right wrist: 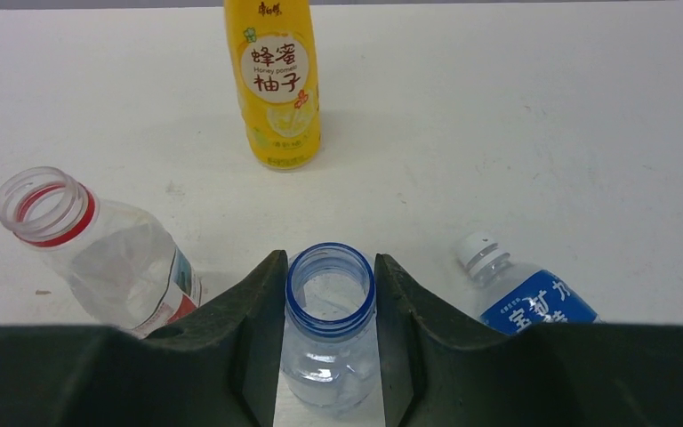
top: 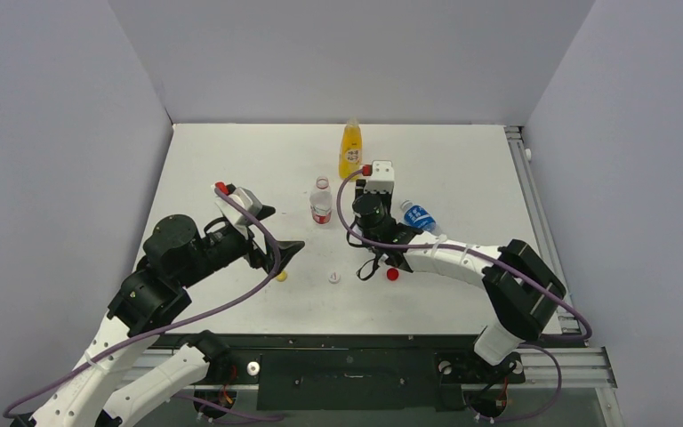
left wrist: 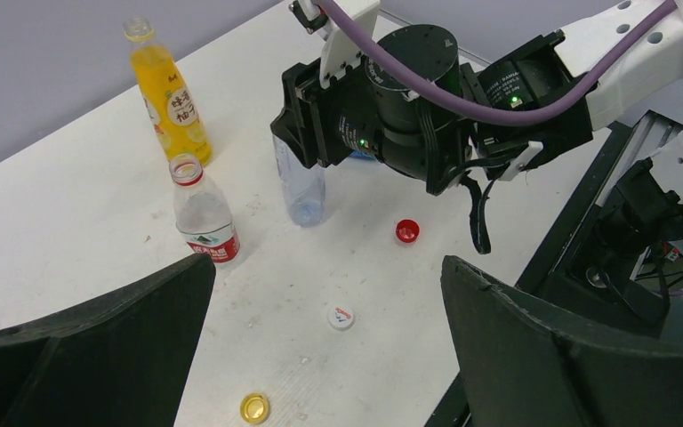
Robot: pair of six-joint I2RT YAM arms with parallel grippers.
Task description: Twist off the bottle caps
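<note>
The right gripper (right wrist: 330, 267) is clamping the neck of the plain clear bottle (right wrist: 329, 378) — upright, mouth open. Beyond that bottle the yellow bottle (left wrist: 156, 89) is standing uncapped. Left of it the red-labelled bottle (right wrist: 116, 258) is standing open, and just right of it the blue-labelled bottle (right wrist: 534, 298) is lying with its white cap (right wrist: 483, 252) on. Nearer the arms, the red cap (left wrist: 406, 231), loose white cap (left wrist: 341, 316) and yellow cap (left wrist: 253, 407) are lying apart — the left gripper (left wrist: 329, 267) is hovering there, fingers wide, empty.

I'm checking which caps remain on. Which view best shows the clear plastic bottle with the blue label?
Right wrist view: the clear blue-labelled bottle is close, its ribbed white cap on. The top view shows it small beside the right arm; the left wrist view nearly hides it behind that arm.
</note>
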